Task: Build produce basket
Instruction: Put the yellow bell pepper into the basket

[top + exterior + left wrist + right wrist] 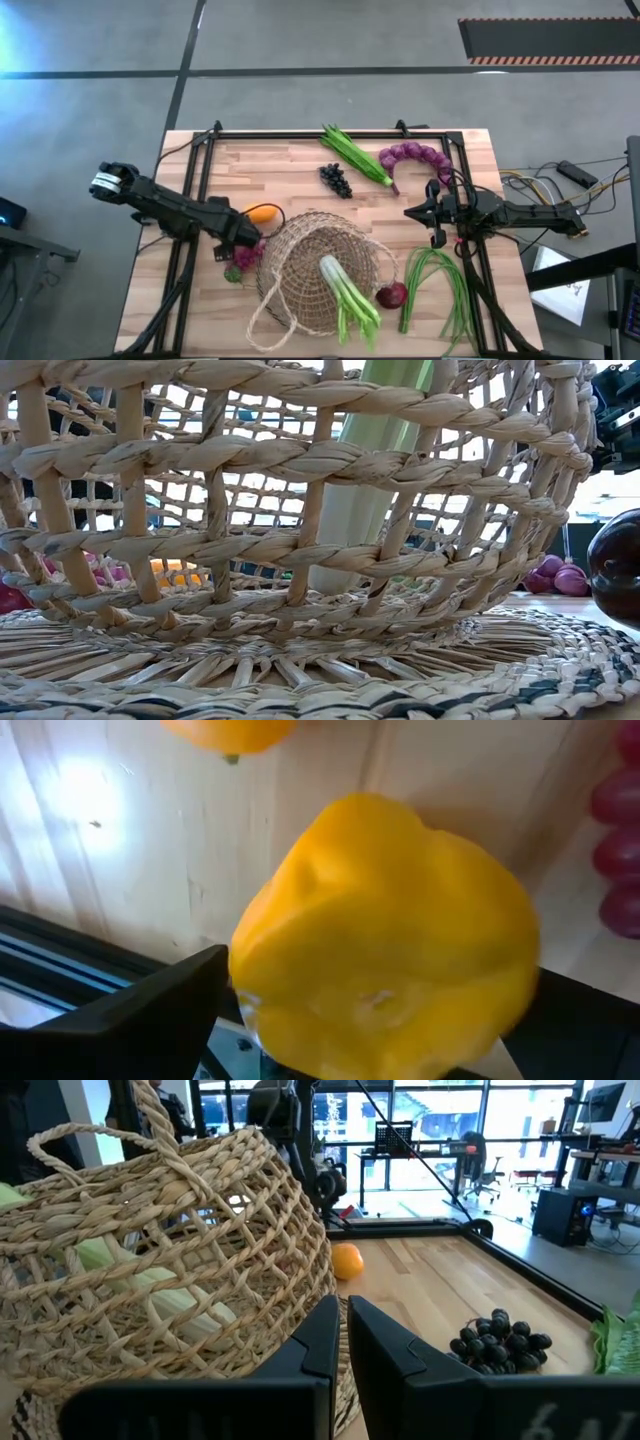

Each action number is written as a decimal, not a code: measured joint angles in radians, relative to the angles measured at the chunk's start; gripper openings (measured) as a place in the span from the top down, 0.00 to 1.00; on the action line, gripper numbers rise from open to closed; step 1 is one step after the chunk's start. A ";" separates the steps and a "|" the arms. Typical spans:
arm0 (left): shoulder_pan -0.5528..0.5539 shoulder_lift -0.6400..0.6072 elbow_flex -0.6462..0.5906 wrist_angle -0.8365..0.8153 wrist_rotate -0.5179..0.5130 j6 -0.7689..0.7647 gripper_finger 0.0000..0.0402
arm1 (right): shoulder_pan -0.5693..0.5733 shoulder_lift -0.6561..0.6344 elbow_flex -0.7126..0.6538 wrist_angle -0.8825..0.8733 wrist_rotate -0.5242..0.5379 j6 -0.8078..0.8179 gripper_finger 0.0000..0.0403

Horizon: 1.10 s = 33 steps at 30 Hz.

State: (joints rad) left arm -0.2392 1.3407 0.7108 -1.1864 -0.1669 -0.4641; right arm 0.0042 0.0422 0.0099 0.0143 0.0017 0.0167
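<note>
The tan wicker basket (pixel 318 272) stands at the table's near middle, with the leek (pixel 350 298) lying in it and over its near rim. My left gripper (pixel 240 240) is just left of the basket, open over an orange pepper (pixel 385 935). A second orange pepper (pixel 262 212) and purple grapes (pixel 246 256) lie beside it. My right gripper (pixel 425 213) hovers shut, right of the basket. Green pods (pixel 355 155), dark grapes (pixel 335 178) and the purple onion string (pixel 415 157) lie farther back. Green beans (pixel 435 285) and a red onion (pixel 392 295) lie at near right. My left gripper reaches for the orange pepper with its two fingers (pixel 150 1010) apart, one to each side of the pepper's body (pixel 270 970). The fingers slant in from the table's left, pointing toward the basket. The pepper still lies on the table.
A black metal frame (pixel 300 133) runs around the working area, and its rails pass under both arms. Cables (pixel 530 180) trail off the table's right edge. The low view looks through the basket's weave (pixel 300 550) at the leek (pixel 375 480) and red onion (pixel 615 565).
</note>
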 joint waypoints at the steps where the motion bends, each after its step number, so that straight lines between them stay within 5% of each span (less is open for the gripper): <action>1: 0.003 0.000 -0.002 0.002 0.003 0.000 0.01 | 0.000 0.000 0.000 0.000 0.000 0.002 0.96; 6: 0.004 0.000 0.003 0.005 0.007 -0.030 0.04 | 0.000 0.000 0.000 0.000 0.000 0.002 0.96; 15: 0.004 0.000 0.011 0.012 0.009 -0.081 0.29 | 0.000 0.000 0.000 0.000 0.000 0.001 0.96; 20: 0.004 0.002 0.075 -0.072 0.060 -0.172 0.31 | 0.000 0.000 0.000 0.000 0.000 0.001 0.96; 27: 0.004 0.001 0.386 -0.383 0.074 -0.268 0.32 | 0.000 0.000 0.000 0.000 0.000 -0.001 0.96; 33: 0.003 0.006 0.768 -0.383 0.000 -0.340 0.32 | 0.000 0.000 0.000 0.000 0.000 0.000 0.96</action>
State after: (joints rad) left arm -0.2363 1.3467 1.4789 -1.5697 -0.1665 -0.8037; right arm 0.0040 0.0421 0.0097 0.0147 0.0017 0.0166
